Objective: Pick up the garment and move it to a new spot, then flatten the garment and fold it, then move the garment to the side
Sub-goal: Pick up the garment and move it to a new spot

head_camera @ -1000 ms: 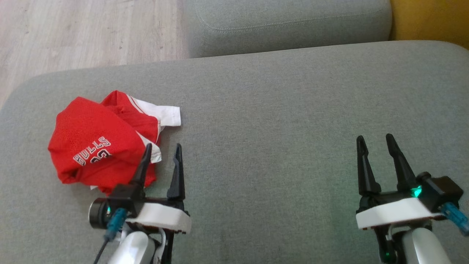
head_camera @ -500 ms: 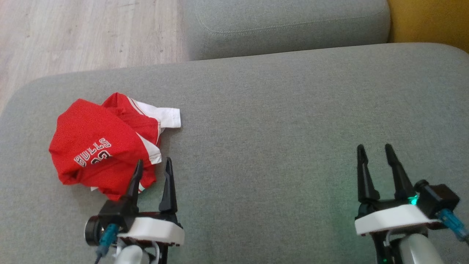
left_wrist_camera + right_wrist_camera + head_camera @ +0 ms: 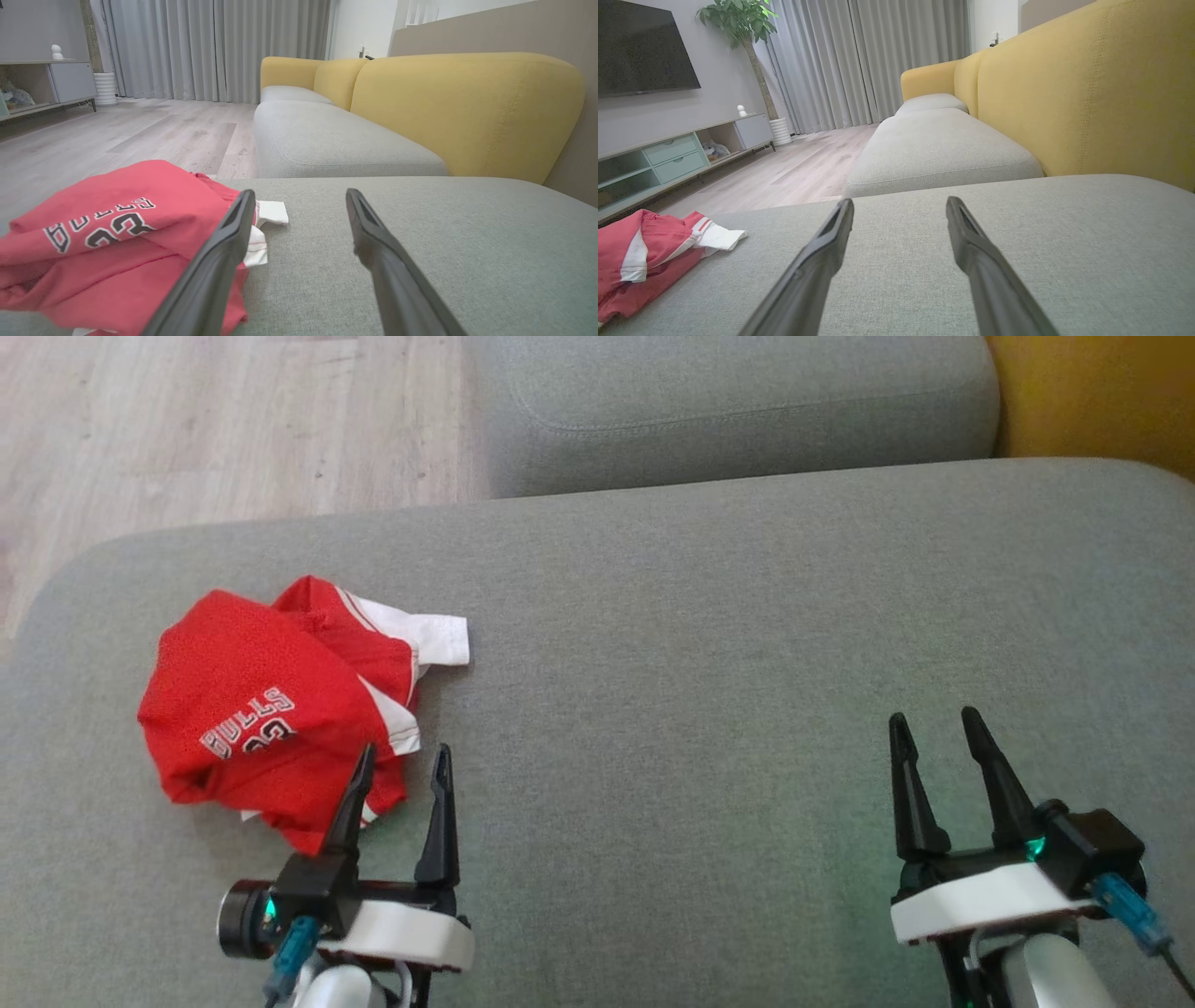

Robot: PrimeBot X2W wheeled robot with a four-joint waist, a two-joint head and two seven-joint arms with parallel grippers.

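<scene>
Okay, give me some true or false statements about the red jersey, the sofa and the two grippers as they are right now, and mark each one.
1. The red jersey lies crumpled on the grey cushion. True.
2. The left gripper is shut on the jersey. False: its jaws are open and hold nothing.
3. The right gripper is open over bare cushion. True.
4. The jersey lies closer to the right gripper. False: it lies right by the left gripper, far from the right one.
5. The sofa back is yellow. True.
</scene>
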